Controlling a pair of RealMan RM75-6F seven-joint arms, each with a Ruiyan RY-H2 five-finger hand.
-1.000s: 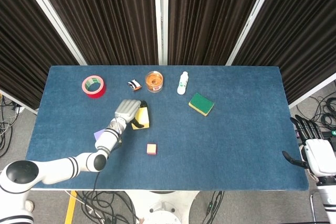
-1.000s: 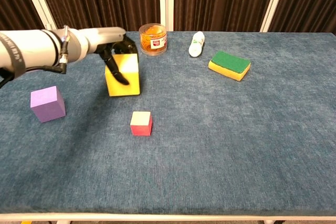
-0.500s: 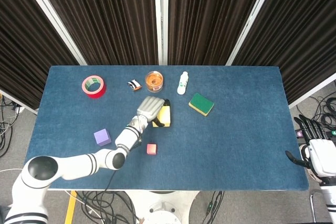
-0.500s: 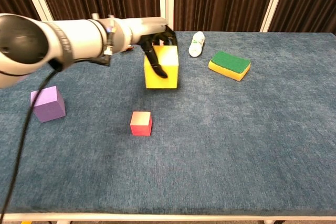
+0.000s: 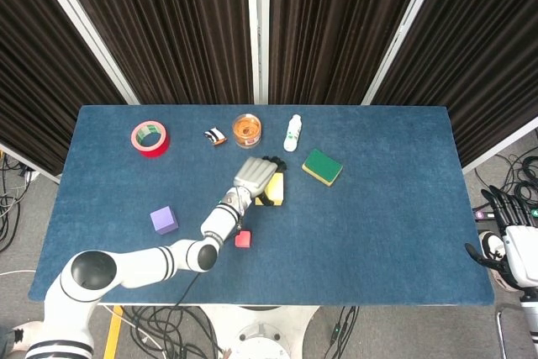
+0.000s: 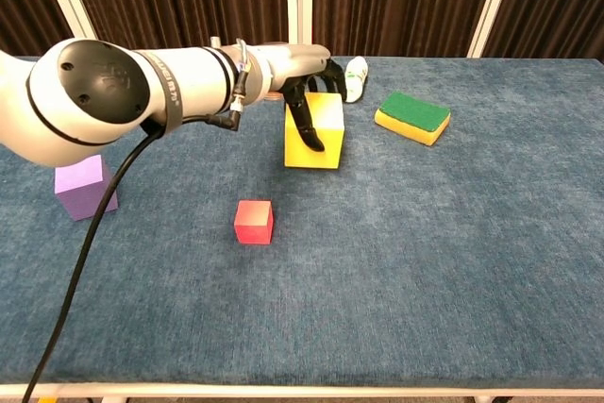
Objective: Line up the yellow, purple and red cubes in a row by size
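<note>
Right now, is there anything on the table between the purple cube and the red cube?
No. In the chest view, only bare blue cloth lies between the purple cube and the red cube; a black cable hangs in front.

On my screens the left arm (image 6: 142, 92) is glossy white with thin black rings at the joints, and a black cable (image 6: 85, 252) hangs from it. The left hand (image 5: 254, 176) has a silver-grey back and black fingers (image 6: 307, 125). The right hand (image 5: 513, 245) is white, also with black fingers.
</note>
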